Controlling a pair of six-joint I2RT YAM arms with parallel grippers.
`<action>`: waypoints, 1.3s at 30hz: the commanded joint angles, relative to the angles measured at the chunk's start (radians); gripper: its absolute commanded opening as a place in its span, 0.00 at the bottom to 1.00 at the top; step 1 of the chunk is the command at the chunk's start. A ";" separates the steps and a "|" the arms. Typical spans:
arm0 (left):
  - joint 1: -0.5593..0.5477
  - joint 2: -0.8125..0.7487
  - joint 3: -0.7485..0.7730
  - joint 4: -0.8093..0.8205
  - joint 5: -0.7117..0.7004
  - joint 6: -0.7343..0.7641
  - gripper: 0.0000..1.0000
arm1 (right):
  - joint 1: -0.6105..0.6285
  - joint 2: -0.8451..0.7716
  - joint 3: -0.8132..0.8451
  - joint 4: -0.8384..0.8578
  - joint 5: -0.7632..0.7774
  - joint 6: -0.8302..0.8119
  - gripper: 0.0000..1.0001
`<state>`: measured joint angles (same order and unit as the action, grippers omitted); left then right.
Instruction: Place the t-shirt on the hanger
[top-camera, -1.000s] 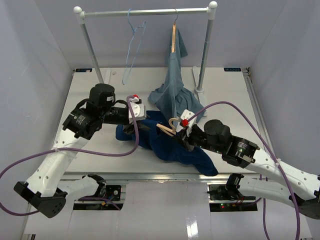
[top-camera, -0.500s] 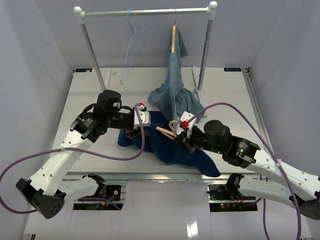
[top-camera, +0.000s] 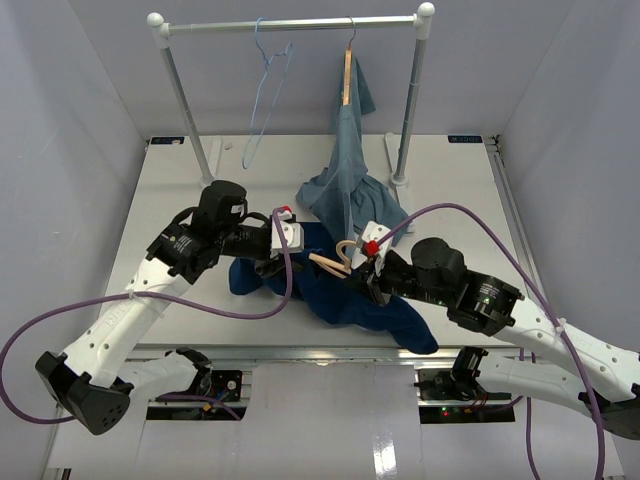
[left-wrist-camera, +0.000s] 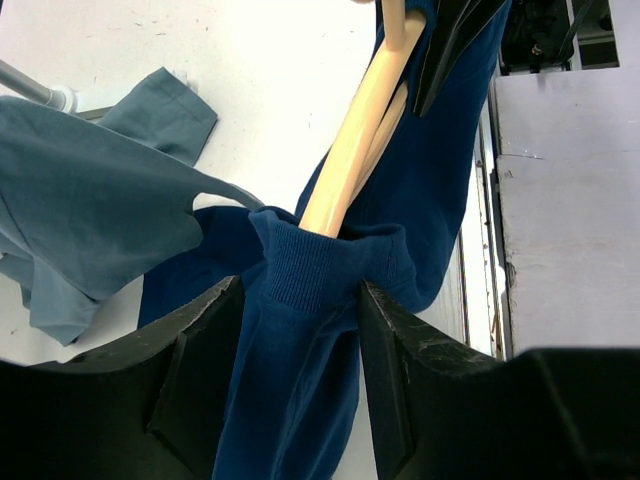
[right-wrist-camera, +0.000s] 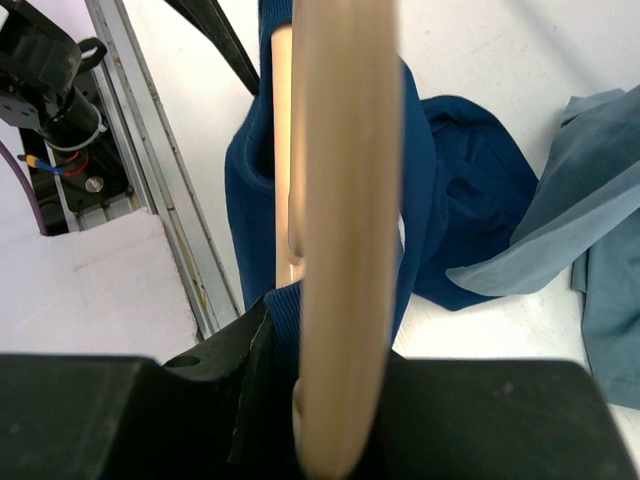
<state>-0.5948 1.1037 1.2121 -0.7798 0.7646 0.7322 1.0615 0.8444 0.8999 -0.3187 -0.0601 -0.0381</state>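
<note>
Your right pincer (right-wrist-camera: 335, 345) is clamped nearly closed on the hanger (top-camera: 330, 263), holding it tilted well above the tabletop (top-camera: 450, 190). The t-shirt (top-camera: 350, 295) hangs bunched over the near middle of the tabletop, between the two arms. One wooden arm of the hanger runs into its neck opening, and the tip is hidden in the cloth. Your left pincer (left-wrist-camera: 298, 295) has its jaws about halfway apart, straddling the ribbed collar. Cloth fills the gap, so I can't tell if it's pinched or loose. A grey-blue shirt (top-camera: 345, 180) hangs from the rail (top-camera: 300, 24) behind, its hem pooled on the tabletop just beside the t-shirt. A blue wire hanger (top-camera: 265, 90) hangs bare to its left.
</note>
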 joint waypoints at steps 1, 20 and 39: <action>-0.010 0.005 -0.017 0.003 0.072 0.009 0.57 | 0.000 0.000 0.076 0.094 -0.013 -0.017 0.08; -0.010 -0.099 -0.004 0.055 0.042 -0.026 0.00 | -0.001 -0.132 -0.037 0.089 0.247 0.030 0.26; -0.010 -0.130 -0.036 0.141 -0.018 -0.105 0.00 | -0.001 -0.224 0.044 0.052 0.195 0.027 0.70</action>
<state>-0.6077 1.0090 1.1837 -0.6863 0.7019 0.6538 1.0615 0.5920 0.8367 -0.2970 0.2129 0.0224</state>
